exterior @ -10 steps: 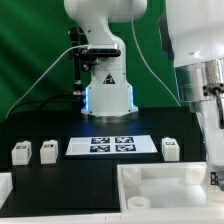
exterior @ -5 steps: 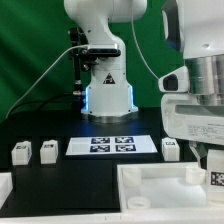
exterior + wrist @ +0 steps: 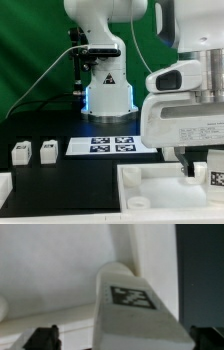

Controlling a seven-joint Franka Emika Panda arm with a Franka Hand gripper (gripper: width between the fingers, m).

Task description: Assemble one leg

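My gripper hangs over the right end of the large white tabletop part at the front of the table. In the wrist view a white leg with a black marker tag lies between my two dark fingertips, against the white part. The jaws stand apart, with a gap showing on one side of the leg, so my gripper is open around it and not closed on it. In the exterior view the leg is partly cut off by the picture's right edge.
Two small white legs stand at the exterior view's left. The marker board lies in the middle, in front of the robot base. A white part edge shows at the front left.
The hand has swung in from the exterior view's right toward the left and risen a little. It now covers the small white part that stood right of the marker board.
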